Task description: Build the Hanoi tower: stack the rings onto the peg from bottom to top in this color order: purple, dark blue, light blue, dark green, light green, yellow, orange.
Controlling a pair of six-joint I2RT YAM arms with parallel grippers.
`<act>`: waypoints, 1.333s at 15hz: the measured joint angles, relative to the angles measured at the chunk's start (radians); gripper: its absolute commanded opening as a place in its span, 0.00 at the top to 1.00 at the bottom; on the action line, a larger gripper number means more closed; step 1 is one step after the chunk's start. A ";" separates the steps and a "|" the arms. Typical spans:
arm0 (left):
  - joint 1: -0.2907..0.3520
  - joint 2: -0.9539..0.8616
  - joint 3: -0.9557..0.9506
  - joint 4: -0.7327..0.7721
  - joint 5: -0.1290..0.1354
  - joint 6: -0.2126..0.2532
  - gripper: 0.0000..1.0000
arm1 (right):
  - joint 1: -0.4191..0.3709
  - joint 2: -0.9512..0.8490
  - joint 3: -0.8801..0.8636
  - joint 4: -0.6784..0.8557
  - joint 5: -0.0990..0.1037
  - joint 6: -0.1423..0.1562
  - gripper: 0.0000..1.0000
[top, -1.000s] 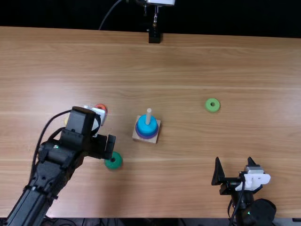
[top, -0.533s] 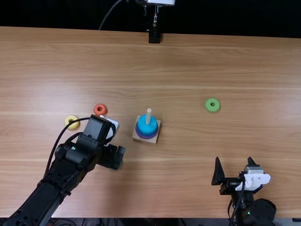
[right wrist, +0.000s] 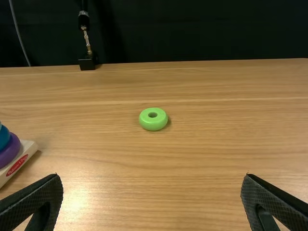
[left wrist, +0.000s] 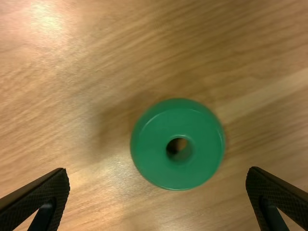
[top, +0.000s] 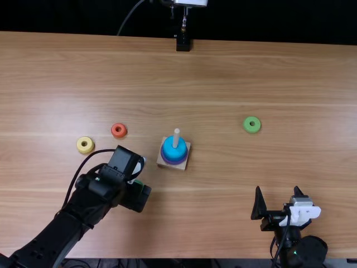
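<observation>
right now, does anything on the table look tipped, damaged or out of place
Nothing stands out: the peg looks upright, the purple ring sits lowest with blue above, and the loose dark green, light green, yellow and orange rings lie flat.

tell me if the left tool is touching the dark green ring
Apart. The left wrist view shows bare table between the dark green ring and each of the left tool's open fingers.
</observation>
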 measured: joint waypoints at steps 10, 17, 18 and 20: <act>-0.051 0.103 -0.007 0.113 0.000 0.000 0.00 | 0.000 0.000 0.000 -0.001 0.000 0.000 0.00; -0.051 0.103 -0.007 0.107 0.000 -0.018 0.00 | 0.000 0.000 0.000 0.000 0.000 0.000 0.00; -0.051 0.103 -0.008 0.106 0.000 -0.022 0.00 | 0.000 0.000 0.000 0.000 0.000 0.000 0.00; -0.051 0.103 -0.031 0.105 0.000 -0.022 0.00 | 0.000 0.000 0.000 -0.001 0.000 0.000 0.00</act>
